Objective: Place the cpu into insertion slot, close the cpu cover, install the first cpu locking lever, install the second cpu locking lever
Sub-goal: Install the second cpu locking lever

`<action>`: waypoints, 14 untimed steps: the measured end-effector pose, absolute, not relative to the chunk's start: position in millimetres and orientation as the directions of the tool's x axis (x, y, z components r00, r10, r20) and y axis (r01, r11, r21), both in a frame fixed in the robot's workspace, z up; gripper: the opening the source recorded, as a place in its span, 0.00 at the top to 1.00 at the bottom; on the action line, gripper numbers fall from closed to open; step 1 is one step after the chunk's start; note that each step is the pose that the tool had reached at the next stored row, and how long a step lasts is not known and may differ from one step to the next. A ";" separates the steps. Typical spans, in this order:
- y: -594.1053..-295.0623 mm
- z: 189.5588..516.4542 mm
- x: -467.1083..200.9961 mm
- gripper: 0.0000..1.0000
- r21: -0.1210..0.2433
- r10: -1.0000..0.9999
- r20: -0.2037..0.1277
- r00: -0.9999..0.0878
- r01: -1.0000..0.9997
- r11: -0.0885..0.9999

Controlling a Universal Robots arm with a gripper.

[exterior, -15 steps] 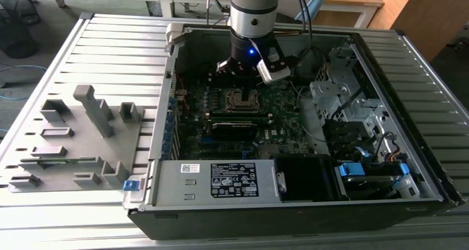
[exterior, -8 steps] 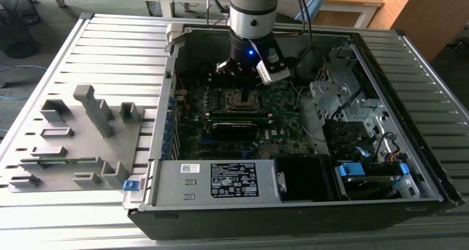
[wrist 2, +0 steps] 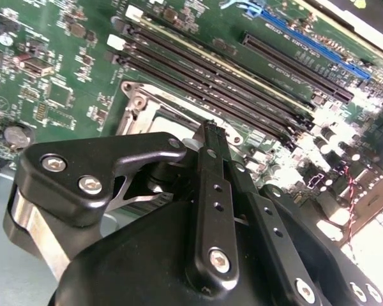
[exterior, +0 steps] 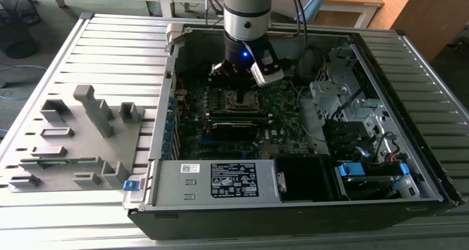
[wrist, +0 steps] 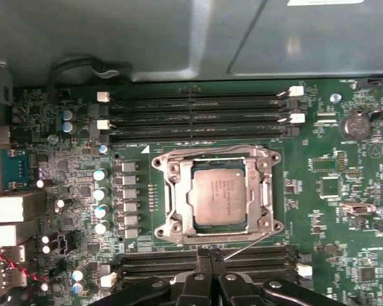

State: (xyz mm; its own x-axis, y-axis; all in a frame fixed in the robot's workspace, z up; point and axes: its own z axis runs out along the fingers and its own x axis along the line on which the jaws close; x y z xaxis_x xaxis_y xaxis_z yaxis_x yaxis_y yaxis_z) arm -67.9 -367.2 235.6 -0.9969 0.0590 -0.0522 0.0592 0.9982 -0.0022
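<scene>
The chip (wrist: 220, 196) sits in the socket (wrist: 179, 220) on the green board (wrist: 319, 191), with the metal frame (wrist: 218, 154) lying flat around it (dull silver top showing through the cut-out). The claw (wrist: 209, 254) hangs just beside the socket's edge, fingers (wrist 2: 212, 159) pressed together on nothing, inside the open computer case (exterior: 410, 68).

Your arm (exterior: 247, 14) hangs upright, its gripper (wrist: 207, 255) pointing straight down with fingers (wrist 2: 212, 167) pressed together.
</scene>
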 end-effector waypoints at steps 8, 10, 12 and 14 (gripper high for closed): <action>-367.2 231.9 -69.5 0.90 -0.002 0.059 -0.052 -0.997 0.059 0.998; -367.2 231.1 -69.6 0.90 -0.002 0.059 -0.052 -0.997 0.059 0.998; -367.2 231.1 -69.6 0.90 -0.002 0.059 -0.052 -0.997 0.059 0.998; -367.1 230.8 -70.3 0.90 -0.002 0.059 -0.053 -0.997 0.059 0.998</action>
State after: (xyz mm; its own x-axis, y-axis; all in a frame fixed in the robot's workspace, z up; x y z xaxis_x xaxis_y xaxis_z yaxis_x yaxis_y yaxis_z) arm -70.3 -367.1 230.8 -0.9968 0.0592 -0.0528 0.0594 0.9982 -0.0018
